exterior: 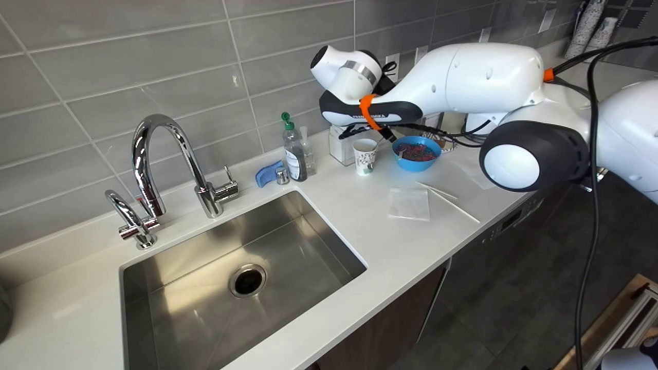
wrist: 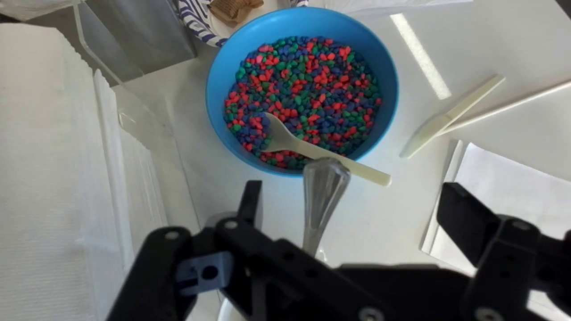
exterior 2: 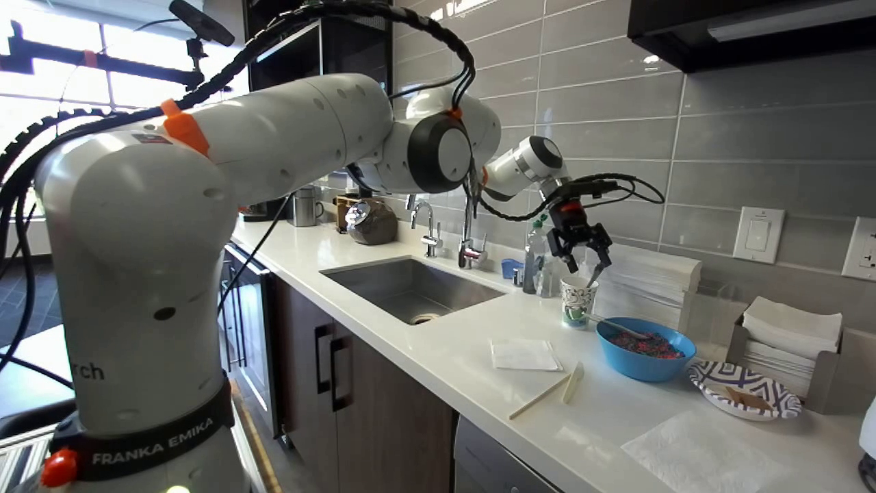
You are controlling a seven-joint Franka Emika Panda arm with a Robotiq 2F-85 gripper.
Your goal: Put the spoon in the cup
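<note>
Fingers (wrist: 468, 223): In the wrist view, they stand spread wide, pinching nothing.
Spoon (wrist: 323, 196): Only its shiny, flared end shows, rising between the fingers and nearer one; whether it touches cannot be told. Metal or plastic, it is likely light, stiff and slick, apt to swivel; the flared end, across its flat faces, looks the place to pinch.
Pale spoon (wrist: 308, 149): Beyond the fingertips, it lies in the bowl (wrist: 389, 84) of colored bits (wrist: 308, 84), its tail over the rim.
Cup (exterior 2: 578, 301): In an exterior view, it stands upright just below the fingers, the shiny spoon leaning from its mouth. By that look the job is done, if this is the spoon meant. The wall, seemingly paper, would be soft, light and easily tipped.
Gripper (exterior 2: 588, 265): Aimed down over the cup; a straight rise seems safest, since a sideways brush could drag spoon and cup along.
Arm (exterior: 493, 77): In an exterior view, it masks most of the gripper, leaving the fingers' state impossible to tell; cup and bowl sit below.
</note>
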